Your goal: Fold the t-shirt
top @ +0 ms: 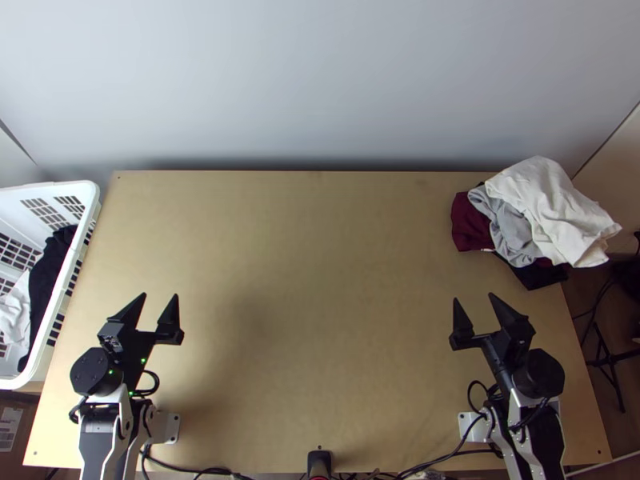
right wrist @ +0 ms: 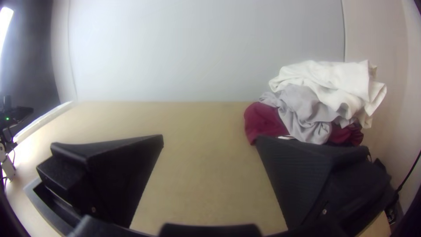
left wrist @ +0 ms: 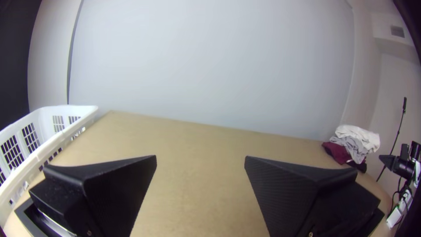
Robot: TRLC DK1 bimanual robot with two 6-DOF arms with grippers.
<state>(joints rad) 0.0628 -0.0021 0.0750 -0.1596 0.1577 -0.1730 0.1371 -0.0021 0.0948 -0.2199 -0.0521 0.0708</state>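
Table [top: 320,320]: work surface; garment pile at its far right corner, basket [top: 90,192] along its left side.
Garment pile [right wrist: 315,103]: bunched, layered; part appears to overhang the table's right side. The t-shirt is presumably in this pile; which garment it is cannot be told.
White cloth [top: 552,200]: uppermost layer, crumpled. Long axis slants from the far edge down toward the right side, across the right gripper's forward line rather than along it.
Grey cloth [top: 510,230]: bunched, partly under the white cloth, on its inner side.
Maroon cloth [top: 470,224]: lowest toward mid-table; its exposed part lies almost straight ahead of the right gripper.
Right gripper [top: 474,298]: nearer unit. Fingers spread wide, nothing between them, pointed toward the far edge. Pile bearing: ahead and outward to the right, near but apart.
Left gripper [top: 160,295]: fingers likewise wide apart, nothing held; well apart from the pile, on the basket side.
Next move (judged): right arm forward and outward, fingers set across a raised fold of the white cloth. Hazard: lower layers may be pinched with it.
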